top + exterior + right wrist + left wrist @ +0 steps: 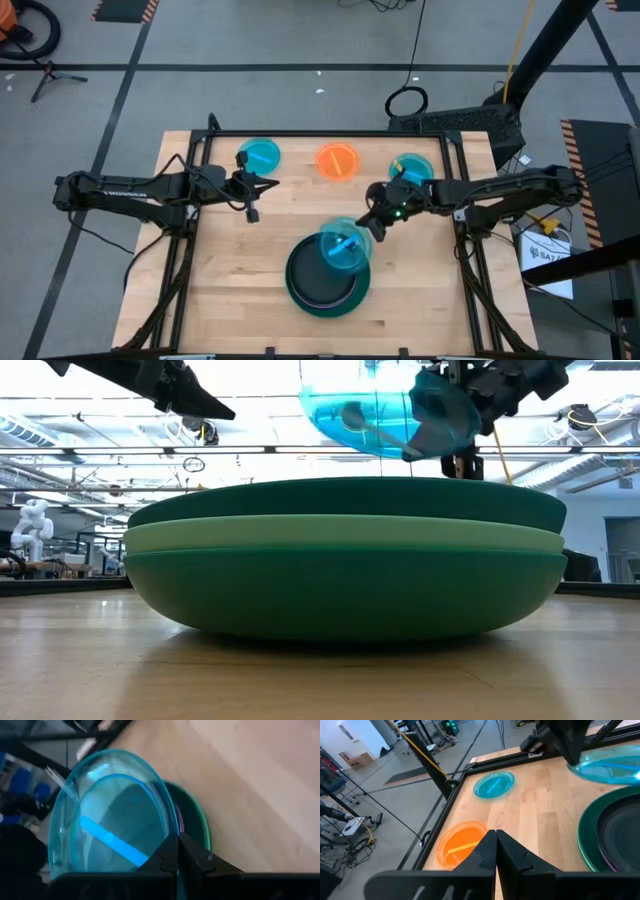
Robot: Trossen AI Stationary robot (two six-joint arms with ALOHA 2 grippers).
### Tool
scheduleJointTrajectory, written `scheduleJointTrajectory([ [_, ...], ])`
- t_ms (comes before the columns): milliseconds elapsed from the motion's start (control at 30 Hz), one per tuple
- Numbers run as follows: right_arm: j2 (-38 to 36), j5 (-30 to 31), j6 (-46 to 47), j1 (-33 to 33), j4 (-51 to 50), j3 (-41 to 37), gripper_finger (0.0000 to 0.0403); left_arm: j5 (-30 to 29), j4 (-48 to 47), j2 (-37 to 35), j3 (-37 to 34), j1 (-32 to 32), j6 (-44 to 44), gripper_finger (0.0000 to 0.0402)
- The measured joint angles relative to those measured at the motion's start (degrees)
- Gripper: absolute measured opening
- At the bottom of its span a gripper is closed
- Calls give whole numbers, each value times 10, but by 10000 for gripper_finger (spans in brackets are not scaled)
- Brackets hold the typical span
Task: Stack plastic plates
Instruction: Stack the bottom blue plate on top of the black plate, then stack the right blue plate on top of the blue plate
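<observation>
Right claw (372,228): clenched on the rim of a cyan plate (344,247), held tilted in the air, clear of the stack. Stack (327,283): green plates with a dark one on top, near front of desk (240,290), partly below the held plate; judged next move is to the front left and down. Left claw (250,210): clenched, empty, beside another cyan plate (259,156). Orange plate (337,160) at back.

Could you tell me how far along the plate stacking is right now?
Done: the larger plates sit in one stack. In hand: the right pincer holds a cyan plate above it. Left: two cyan plates and the orange plate on the table; left pincer shut, empty.
</observation>
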Motion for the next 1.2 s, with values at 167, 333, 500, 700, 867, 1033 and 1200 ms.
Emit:
scheduleJointTrajectory([
  [167, 45, 0, 40, 21, 24, 0, 2, 0, 10, 0, 0, 0, 0, 4],
  [333, 103, -9, 48, 22, 73, 0, 19, 0, 10, 0, 0, 0, 0, 4],
  [500, 148, -43, 16, 17, 65, 31, 58, 0, 11, 0, 0, 0, 2, 4],
  [700, 166, -41, -46, 7, -46, 103, 115, 0, 11, 0, 0, 0, 5, 4],
  [867, 162, 46, -51, -8, -177, 160, 133, 0, 9, 0, 0, 0, 5, 4],
  [1033, 162, 168, -27, -35, -345, 199, 130, 0, 7, 0, 0, 0, 5, 4],
  [1200, 162, 222, 30, -92, -463, 194, 128, 0, 7, 0, 0, 0, 5, 4],
])
